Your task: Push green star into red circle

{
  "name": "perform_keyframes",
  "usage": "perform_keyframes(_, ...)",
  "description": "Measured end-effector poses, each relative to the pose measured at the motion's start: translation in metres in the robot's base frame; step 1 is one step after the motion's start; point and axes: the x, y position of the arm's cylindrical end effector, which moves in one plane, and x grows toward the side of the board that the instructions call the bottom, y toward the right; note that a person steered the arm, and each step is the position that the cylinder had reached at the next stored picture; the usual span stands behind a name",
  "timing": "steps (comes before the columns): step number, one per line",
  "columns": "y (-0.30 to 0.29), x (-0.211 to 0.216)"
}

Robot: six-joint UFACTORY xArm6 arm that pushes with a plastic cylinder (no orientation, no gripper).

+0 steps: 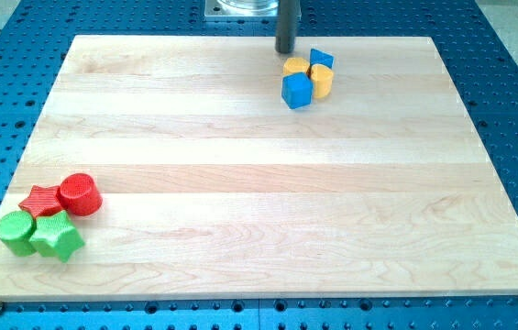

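The green star (57, 237) lies near the view's bottom left corner of the wooden board (259, 174). The red circle (80, 193) sits just above and to the right of it, apart from the star by a small gap. A red star (41, 201) lies between them on the left, touching the red circle. A green circle (15, 232) touches the green star's left side. My tip (285, 50) is at the view's top, right of centre, far from the green star and just left of the yellow and blue blocks.
A cluster stands at the view's top right of centre: a blue cube (297, 90), a yellow block (296, 66), another yellow block (322, 81) and a small blue block (322, 60). A blue perforated table (515, 73) surrounds the board.
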Motion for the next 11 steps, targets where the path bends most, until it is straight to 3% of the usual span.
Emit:
perform_keyframes(1, -0.097, 0.048)
perform_keyframes(3, -0.067, 0.229)
perform_keyframes(4, -0.112, 0.326)
perform_keyframes(5, -0.2, 0.376)
perform_keyframes(7, -0.28, 0.376)
perform_keyframes(8, -0.282, 0.402)
perform_keyframes(11, -0.212, 0.3)
